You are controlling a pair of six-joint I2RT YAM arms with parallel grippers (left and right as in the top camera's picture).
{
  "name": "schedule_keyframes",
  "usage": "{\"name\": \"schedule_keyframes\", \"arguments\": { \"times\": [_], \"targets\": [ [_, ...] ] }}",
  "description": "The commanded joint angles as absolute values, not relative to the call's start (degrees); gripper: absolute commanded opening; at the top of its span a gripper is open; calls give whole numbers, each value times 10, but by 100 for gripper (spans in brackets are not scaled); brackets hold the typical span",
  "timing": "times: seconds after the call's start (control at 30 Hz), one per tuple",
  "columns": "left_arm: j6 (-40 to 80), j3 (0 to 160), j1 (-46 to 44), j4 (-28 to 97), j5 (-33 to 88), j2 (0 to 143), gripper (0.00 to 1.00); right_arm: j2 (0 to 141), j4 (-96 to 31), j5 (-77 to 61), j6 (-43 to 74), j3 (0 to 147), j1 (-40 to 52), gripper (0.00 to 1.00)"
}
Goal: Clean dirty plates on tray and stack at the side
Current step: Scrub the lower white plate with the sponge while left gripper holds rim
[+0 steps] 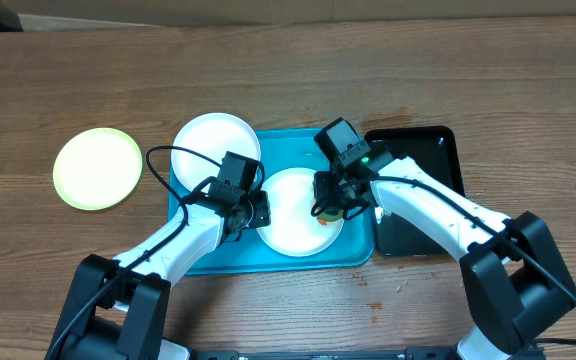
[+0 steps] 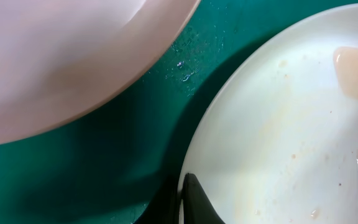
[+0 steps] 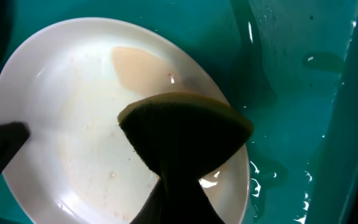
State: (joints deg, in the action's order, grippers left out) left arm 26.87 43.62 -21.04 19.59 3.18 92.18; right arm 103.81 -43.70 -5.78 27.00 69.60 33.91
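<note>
Two white dirty plates lie on the turquoise tray (image 1: 203,255). One plate (image 1: 290,212) sits mid-tray, the other (image 1: 208,140) at the back left, overlapping the rim. A green-rimmed plate (image 1: 97,167) rests on the table left of the tray. My left gripper (image 1: 255,210) is shut on the middle plate's left rim, one finger (image 2: 197,202) lying on the plate (image 2: 278,124). My right gripper (image 1: 333,205) is shut on a dark sponge (image 3: 185,134) pressed onto that plate (image 3: 61,124), near its right side. A tan smear (image 3: 138,68) shows beside the sponge.
A black tray (image 1: 418,215) lies right of the turquoise one, under my right arm. Water drops glisten on the tray floor (image 3: 291,93). Bare wooden table (image 1: 288,70) stretches behind the trays.
</note>
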Motion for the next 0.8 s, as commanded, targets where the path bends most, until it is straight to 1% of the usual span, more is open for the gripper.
{"name": "schedule_keyframes", "arguments": {
  "times": [0.0,0.27,0.5,0.63,0.77],
  "targets": [
    [275,429,-214,203,26,946,4,1026,-415,-61,359,669,345,4],
    [275,429,-214,202,30,946,4,1026,-326,-60,389,603,364,4],
    [275,429,-214,203,30,946,4,1026,-284,-26,477,553,382,4],
    [275,429,-214,202,30,946,4,1026,-251,-24,502,534,386,4],
    [275,429,-214,203,30,946,4,1026,-235,12,547,512,386,4]
  ]
}}
